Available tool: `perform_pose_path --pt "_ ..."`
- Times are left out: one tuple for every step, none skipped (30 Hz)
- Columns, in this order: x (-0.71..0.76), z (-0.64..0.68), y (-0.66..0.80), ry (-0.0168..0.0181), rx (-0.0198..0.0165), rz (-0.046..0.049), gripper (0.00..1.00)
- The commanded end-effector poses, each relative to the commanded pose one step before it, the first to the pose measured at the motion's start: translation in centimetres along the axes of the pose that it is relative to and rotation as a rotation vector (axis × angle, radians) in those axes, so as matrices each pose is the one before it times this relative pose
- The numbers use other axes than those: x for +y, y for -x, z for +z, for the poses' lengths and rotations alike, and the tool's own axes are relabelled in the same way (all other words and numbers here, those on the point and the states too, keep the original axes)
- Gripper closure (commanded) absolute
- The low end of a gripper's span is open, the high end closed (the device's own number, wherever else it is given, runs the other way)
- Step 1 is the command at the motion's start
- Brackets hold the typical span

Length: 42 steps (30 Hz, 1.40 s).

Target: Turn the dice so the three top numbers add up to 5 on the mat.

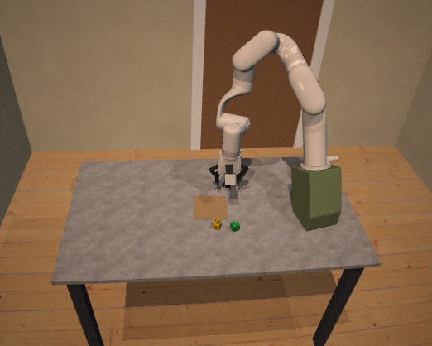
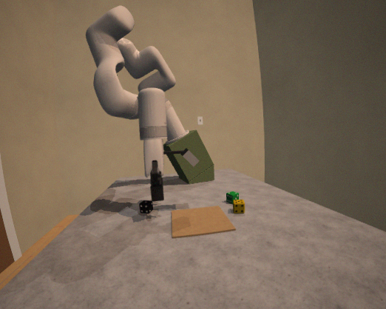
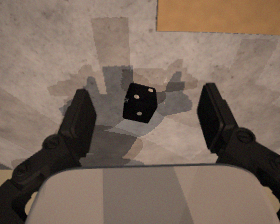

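Observation:
A black die [image 3: 139, 102] lies on the grey table between my open fingers, one pip on top; it also shows in the exterior view [image 2: 146, 206]. My gripper [image 3: 145, 99] is low over it, fingers wide on either side and apart from it; it also shows in the top view [image 1: 230, 184] and the exterior view [image 2: 156, 192]. The tan mat [image 1: 210, 207] lies flat just in front of the die, with nothing on it; it also shows in the exterior view [image 2: 201, 220]. A yellow die [image 1: 217, 224] and a green die [image 1: 235, 226] sit on the table beyond the mat's front edge.
The arm's green base block [image 1: 316, 195] stands at the right of the table. The table's back edge is close behind the gripper.

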State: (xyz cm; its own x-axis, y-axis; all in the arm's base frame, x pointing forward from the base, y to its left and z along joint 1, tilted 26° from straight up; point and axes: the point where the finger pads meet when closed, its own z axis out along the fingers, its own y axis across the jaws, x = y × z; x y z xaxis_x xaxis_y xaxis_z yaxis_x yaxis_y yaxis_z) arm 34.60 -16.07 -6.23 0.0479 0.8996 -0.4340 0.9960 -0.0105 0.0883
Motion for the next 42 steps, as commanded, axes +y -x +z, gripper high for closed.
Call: perform_pose_path --pt "0.191 -0.056 -0.318 0.00218 0.00008 -0.00022 0.0" --pt "0.0 0.0 0.0 0.0 0.0 0.0 0.0" --pt "0.068 0.0 -0.221 0.0 0.0 0.0 0.0" --pt "0.081 0.0 -0.264 0.0 0.0 0.0 0.0" --pt "0.094 0.0 -0.309 0.0 0.0 0.0 0.0" --pt "0.109 0.0 -0.355 0.0 0.0 0.0 0.0" --pt "0.123 0.0 -0.401 0.0 0.0 0.0 0.0" --pt "0.137 0.0 -0.447 0.0 0.0 0.0 0.0" --pt "0.151 0.0 -0.493 0.0 0.0 0.0 0.0" --pt "0.164 0.0 -0.538 0.0 0.0 0.0 0.0" --pt "0.177 0.0 -0.582 0.0 0.0 0.0 0.0" --pt "0.191 0.0 -0.625 0.0 0.0 0.0 0.0" --pt "0.204 0.0 -0.666 0.0 0.0 0.0 0.0" --pt "0.215 0.0 -0.705 0.0 0.0 0.0 0.0" --pt "0.227 0.0 -0.742 0.0 0.0 0.0 0.0" --pt "0.237 0.0 -0.777 0.0 0.0 0.0 0.0" --pt "0.247 0.0 -0.809 0.0 0.0 0.0 0.0" --pt "0.0 0.0 0.0 0.0 0.0 0.0 0.0" --pt "0.0 0.0 0.0 0.0 0.0 0.0 0.0" --pt "0.256 0.0 -0.838 0.0 0.0 0.0 0.0" --pt "0.265 0.0 -0.864 0.0 0.0 0.0 0.0" --pt "0.271 0.0 -0.887 0.0 0.0 0.0 0.0" --pt "0.277 0.0 -0.906 0.0 0.0 0.0 0.0" --pt "0.282 0.0 -0.921 0.0 0.0 0.0 0.0" --pt "0.285 0.0 -0.932 0.0 0.0 0.0 0.0" --pt "0.287 0.0 -0.939 0.0 0.0 0.0 0.0" --pt "0.287 0.0 -0.94 0.0 0.0 0.0 0.0" --pt "0.283 0.0 -0.925 0.0 0.0 0.0 0.0" --pt "0.271 0.0 -0.887 0.0 0.0 0.0 0.0" --pt "0.258 0.0 -0.846 0.0 0.0 0.0 0.0" --pt "0.245 0.0 -0.802 0.0 0.0 0.0 0.0" --pt "0.232 0.0 -0.757 0.0 0.0 0.0 0.0" --pt "0.216 0.0 -0.712 0.0 0.0 0.0 0.0" --pt "0.203 0.0 -0.662 0.0 -0.00001 0.0 0.0" --pt "0.0 0.0 0.0 0.0 0.0 0.0 0.0" --pt "0.0 0.0 0.0 0.0 0.0 0.0 0.0" --pt "0.187 0.0 -0.613 0.0 0.0 0.0 0.0" --pt "0.171 0.0 -0.563 0.0 0.0 0.0 0.0" --pt "0.156 0.0 -0.511 0.0 0.0 0.0 0.0" --pt "0.139 0.0 -0.454 0.0 0.0 0.0 0.0" --pt "0.122 0.0 -0.397 0.0 0.0 0.0 0.0" --pt "0.105 0.0 -0.342 0.0 0.0 0.0 0.0"
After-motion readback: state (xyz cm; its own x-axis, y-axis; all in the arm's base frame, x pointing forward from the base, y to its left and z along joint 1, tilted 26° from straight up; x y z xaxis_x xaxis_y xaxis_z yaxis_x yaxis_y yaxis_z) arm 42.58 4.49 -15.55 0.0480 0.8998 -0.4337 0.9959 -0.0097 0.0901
